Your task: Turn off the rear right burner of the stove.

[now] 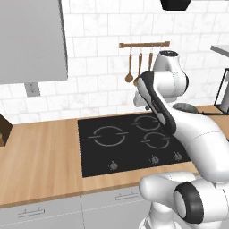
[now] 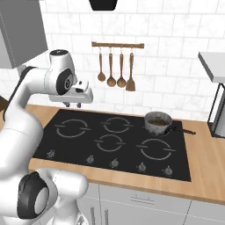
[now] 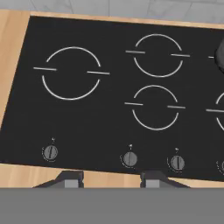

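Nearest the base, grey drawer fronts point(image 2: 145, 200) run under the front edge of the wooden tabletop point(image 1: 40, 156).

Set flat into the tabletop is the stove point(image 2: 127, 149), a black glass cooktop, in front of the arm and slightly to its right. A row of small round grey knobs point(image 2: 114, 163) lies along its front edge; five are countable in the right base view, three fully in the hand view point(image 3: 129, 159). Ring burner markings sit behind the knobs: one large at the left point(image 3: 71, 72), two smaller in the middle, one behind the other, and one large at the front right point(image 2: 154, 149).

On the rear right burner stands a small grey pot point(image 2: 157, 122), dark handle pointing right along the tabletop.

The tool point(image 3: 111, 180) hangs high above the front left part of the stove, touching nothing. Its two dark fingertips point(image 3: 70, 179) stand well apart, nothing between them: open. In the right base view the hand point(image 2: 72, 94) is above the rear left of the cooktop.

Farther back, white tiled wall point(image 2: 167, 61). A wooden rail with four hanging wooden utensils point(image 2: 116, 70) is fixed to it. Grey wall cabinet point(image 1: 31, 40) at upper left.
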Controlling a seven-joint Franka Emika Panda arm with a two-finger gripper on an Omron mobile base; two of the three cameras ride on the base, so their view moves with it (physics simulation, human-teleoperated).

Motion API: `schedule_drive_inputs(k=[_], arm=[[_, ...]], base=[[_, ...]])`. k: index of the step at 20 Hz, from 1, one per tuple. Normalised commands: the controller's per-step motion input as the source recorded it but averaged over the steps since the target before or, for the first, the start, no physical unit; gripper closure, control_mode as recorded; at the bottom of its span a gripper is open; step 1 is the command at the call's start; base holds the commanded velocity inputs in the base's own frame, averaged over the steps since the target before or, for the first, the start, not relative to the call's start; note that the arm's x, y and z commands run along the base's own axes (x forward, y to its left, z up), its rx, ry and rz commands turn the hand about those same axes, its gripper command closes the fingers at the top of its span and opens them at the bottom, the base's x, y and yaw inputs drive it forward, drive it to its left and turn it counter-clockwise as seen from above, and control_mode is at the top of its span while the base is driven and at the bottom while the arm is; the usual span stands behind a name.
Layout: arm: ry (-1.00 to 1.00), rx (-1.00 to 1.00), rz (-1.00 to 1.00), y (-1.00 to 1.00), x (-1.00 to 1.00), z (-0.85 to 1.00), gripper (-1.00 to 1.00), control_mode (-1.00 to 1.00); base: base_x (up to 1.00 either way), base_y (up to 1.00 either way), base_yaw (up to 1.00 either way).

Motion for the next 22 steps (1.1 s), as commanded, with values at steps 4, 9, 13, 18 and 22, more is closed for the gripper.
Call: schedule_drive_inputs(k=[4, 9, 13, 18, 22], arm=[[0.0, 0.0, -0.01, -0.14, -0.08, -0.06, -1.0, -1.0], [0.0, 0.06, -0.07, -0.86, -0.16, -0.29, -1.0, -1.0], [0.0, 0.08, -0.1, -1.0, -0.03, -0.33, -1.0, -1.0], [0.0, 0.1, -0.12, -1.0, 0.0, -0.42, -1.0, -1.0], [0.01, 0.09, -0.09, -1.0, 0.0, -0.44, -1.0, -1.0]], base=[[0.0, 0.0, 0.0], [0.0, 0.0, 0.0], [0.0, 0.0, 0.0], [0.0, 0.0, 0.0], [0.0, 0.0, 0.0]])
